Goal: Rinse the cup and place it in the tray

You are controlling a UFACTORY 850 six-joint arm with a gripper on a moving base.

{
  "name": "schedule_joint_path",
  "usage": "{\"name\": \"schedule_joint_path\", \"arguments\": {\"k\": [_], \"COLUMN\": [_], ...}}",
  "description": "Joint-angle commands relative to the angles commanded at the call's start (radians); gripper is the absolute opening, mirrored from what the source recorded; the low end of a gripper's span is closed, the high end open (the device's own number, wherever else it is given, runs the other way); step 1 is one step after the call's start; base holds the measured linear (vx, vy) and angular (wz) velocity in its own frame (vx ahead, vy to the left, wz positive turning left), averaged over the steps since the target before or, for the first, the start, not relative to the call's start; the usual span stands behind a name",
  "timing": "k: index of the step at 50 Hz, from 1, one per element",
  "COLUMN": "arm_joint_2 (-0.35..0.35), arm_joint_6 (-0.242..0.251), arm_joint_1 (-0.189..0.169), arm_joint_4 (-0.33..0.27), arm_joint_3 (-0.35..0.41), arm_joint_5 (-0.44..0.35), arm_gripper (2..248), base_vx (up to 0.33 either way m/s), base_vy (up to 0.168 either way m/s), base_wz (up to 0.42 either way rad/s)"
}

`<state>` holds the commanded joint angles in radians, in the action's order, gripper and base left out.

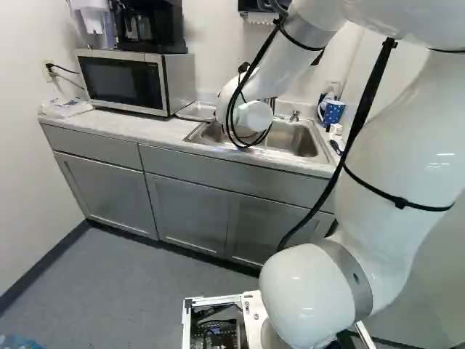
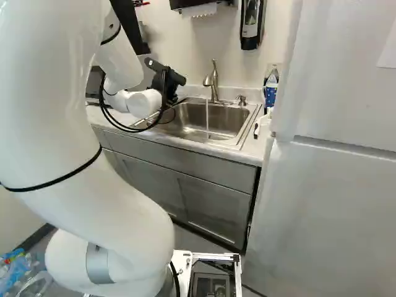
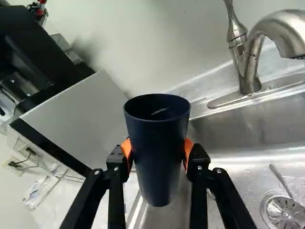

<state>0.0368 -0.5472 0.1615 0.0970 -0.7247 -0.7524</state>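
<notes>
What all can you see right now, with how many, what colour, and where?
Cup: one, dark blue, gripped above the sink's edge
Sink: one, silver, in the counter
Running water: one stream, clear, under the faucet
Faucet: one, silver, behind the sink
Drain strainer: one, silver, in the sink
Mug: one, blue patterned, beside the sink
Microwave: one, silver and black, on the counter
Coffee maker: one, black, on the microwave
Counter: one, pale, above the cabinets
Cabinets: one row, grey, under the counter
Floor: one, grey, below
Arm: one, white, reaching to the sink
Gripper: one, black, orange pads, around the cup
</notes>
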Motion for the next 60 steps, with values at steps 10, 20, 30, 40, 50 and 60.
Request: {"name": "schedule_joint_path", "arguments": {"k": [10,20,30,40,50,60], "arm_joint_2": [0.0,0.0,0.0,0.0,0.0,0.0], "arm_joint_6": [-0.105,-0.21,-0.316,-0.421,-0.526,-0.631], "arm_joint_1": [0.0,0.0,0.0,0.0,0.0,0.0], "arm_joint_4": [0.0,0.0,0.0,0.0,0.0,0.0], "arm_joint_3": [0.0,0.0,0.0,0.0,0.0,0.0], "arm_joint_5": [0.0,0.0,0.0,0.0,0.0,0.0], "arm_gripper": [123,123,123,123,123,123], "base_vx": [0.0,0.0,0.0,0.0,0.0,0.0], "base_vy": [0.0,0.0,0.0,0.0,0.0,0.0], "base_wz": [0.0,0.0,0.0,0.0,0.0,0.0]}}
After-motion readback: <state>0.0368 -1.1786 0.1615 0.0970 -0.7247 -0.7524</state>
